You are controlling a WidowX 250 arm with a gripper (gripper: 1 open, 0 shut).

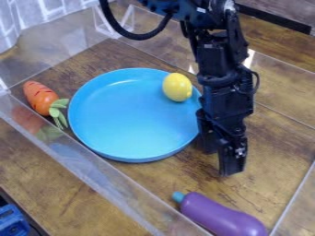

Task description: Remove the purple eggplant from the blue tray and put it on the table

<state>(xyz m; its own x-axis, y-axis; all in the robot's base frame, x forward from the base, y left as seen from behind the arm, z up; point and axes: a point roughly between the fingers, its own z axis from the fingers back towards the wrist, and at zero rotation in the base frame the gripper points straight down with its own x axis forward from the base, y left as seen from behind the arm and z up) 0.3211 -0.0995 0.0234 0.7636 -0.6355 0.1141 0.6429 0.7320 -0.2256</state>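
Note:
The purple eggplant (223, 214) lies on the table (135, 194) near the front right, outside the blue tray (123, 124), with its green cap pointing left. My gripper (231, 159) points steeply down just right of the tray's rim and a little behind the eggplant. Its dark jaws stand open with nothing between them, close above the wood. A gap of bare table separates the fingertips from the eggplant.
A yellow lemon-like ball (178, 87) sits in the tray near its back right rim, beside my arm. An orange carrot (40, 98) lies left of the tray against the clear acrylic wall (50, 147). Acrylic walls border the table all around.

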